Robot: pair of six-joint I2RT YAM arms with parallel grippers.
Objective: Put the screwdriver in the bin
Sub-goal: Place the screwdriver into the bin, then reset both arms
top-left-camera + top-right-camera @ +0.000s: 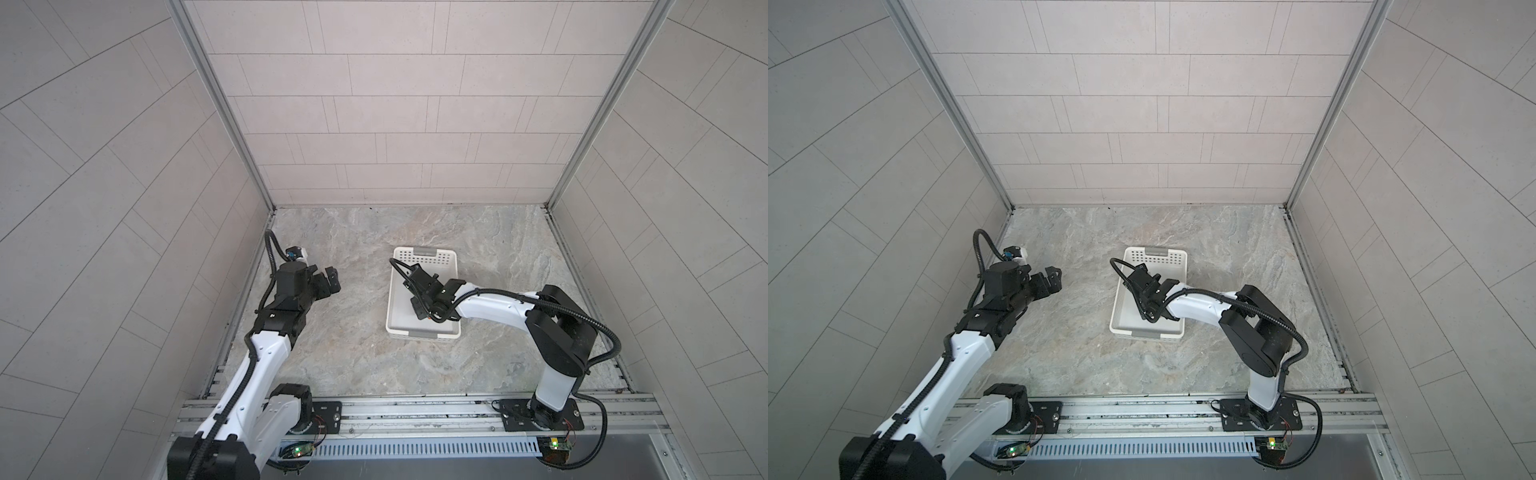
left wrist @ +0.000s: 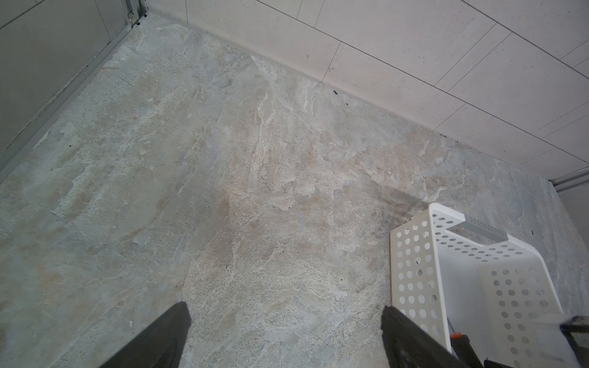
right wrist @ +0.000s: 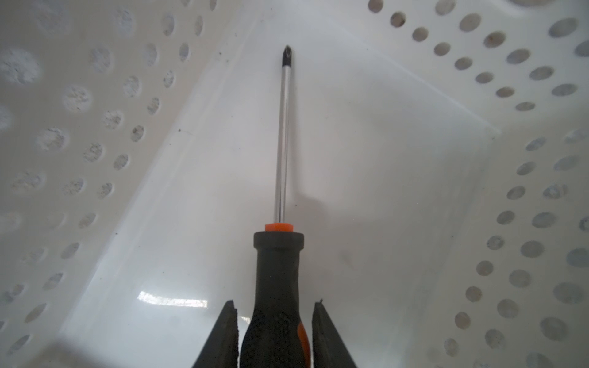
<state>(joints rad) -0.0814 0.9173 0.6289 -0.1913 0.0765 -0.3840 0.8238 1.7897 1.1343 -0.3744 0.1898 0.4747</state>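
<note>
Perforated bin (image 3: 38, 102) walls around right pincer (image 3: 274, 306)

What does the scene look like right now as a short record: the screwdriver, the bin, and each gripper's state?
screwdriver: inside the bin, above its floor, handle between the right jaws
bin: white, perforated walls, on the marble table
right gripper: reaching into the bin, jaws slightly parted, thin gaps on both sides of the handle
left gripper: open, empty, over the table beside the bin
unclear: whether the screwdriver rests on the bin floor
</note>
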